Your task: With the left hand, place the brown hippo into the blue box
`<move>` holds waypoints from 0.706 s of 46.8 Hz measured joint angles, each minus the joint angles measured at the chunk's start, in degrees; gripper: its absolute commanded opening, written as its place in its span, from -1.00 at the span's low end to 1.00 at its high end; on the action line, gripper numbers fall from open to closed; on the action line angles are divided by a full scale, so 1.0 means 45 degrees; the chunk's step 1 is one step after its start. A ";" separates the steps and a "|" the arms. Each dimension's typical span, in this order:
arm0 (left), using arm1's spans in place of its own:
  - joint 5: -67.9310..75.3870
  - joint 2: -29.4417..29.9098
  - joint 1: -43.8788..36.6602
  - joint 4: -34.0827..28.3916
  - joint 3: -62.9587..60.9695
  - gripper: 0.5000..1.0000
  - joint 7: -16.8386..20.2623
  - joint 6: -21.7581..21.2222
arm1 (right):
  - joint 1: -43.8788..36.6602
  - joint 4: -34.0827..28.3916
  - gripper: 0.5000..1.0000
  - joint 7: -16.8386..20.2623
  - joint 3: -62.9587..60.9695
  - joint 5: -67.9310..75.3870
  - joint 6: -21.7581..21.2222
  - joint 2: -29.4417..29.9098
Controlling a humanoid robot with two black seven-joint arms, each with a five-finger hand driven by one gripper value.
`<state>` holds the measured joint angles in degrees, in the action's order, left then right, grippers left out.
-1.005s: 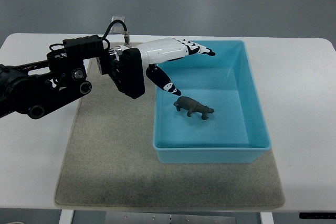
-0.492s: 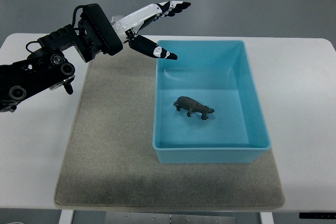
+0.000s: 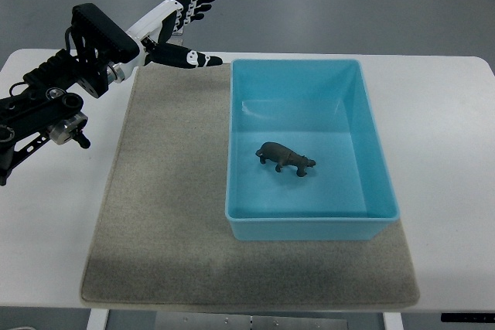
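The left hand [image 3: 176, 30] hangs up over the far left corner of the grey mat [image 3: 170, 214], its white fingers [image 3: 188, 5] with black tips stretched out straight and fanned, the thumb pointing off toward the box; it has hold of nothing. Its black arm [image 3: 54, 102] runs back from the wrist down and out to the left edge, over the white table [image 3: 46, 222]. To the right of the hand and nearer to me sits the blue box [image 3: 379, 175], resting on the mat, its near-left corner well clear of the fingertips though the thumb tip comes near the box's far left corner. The brown hippo [image 3: 285, 158] stands on its feet on the floor of the box, about in the middle, well apart from the hand, below and to the right of it, snout turned away from the hand toward the right wall.
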<state>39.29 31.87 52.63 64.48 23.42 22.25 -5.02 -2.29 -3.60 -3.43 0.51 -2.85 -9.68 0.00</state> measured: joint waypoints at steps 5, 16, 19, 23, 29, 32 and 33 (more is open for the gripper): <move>-0.1228 0.0083 -0.0110 -0.0237 0.0000 1.00 -0.0003 -0.0068 | 0.0002 0.0000 0.74 0.0000 -0.0003 -0.0007 0.0001 0.0000; -0.4144 0.0088 -0.0365 -0.0889 0.0023 1.00 0.0006 -0.0065 | 0.0001 0.0000 0.74 0.0000 0.0003 -0.0007 0.0003 0.0000; -0.4876 0.0091 -0.0493 -0.0892 0.0023 1.00 0.0013 -0.0045 | 0.0002 0.0000 0.74 0.0000 0.0004 -0.0006 0.0003 0.0000; -0.5345 0.0190 -0.0631 -0.0907 0.0020 0.99 0.0015 -0.0038 | 0.0000 0.0000 0.74 -0.0001 0.0002 -0.0006 0.0003 0.0000; -0.5443 0.0375 -0.0916 -0.0943 0.0016 1.00 0.0020 -0.0038 | 0.0001 0.0000 0.74 0.0000 0.0003 -0.0006 0.0004 0.0000; -0.5473 0.0376 -0.1064 -0.1122 0.0126 0.99 0.0020 -0.0047 | 0.0000 0.0000 0.74 -0.0001 0.0003 -0.0006 0.0001 0.0000; -0.5497 0.0380 -0.1109 -0.1195 0.0205 0.99 0.0021 -0.0051 | 0.0000 0.0000 0.74 -0.0001 0.0003 -0.0006 0.0002 0.0000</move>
<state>14.55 33.57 47.64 59.10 24.34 22.34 -5.25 -2.29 -3.60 -3.43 0.52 -2.88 -9.68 0.00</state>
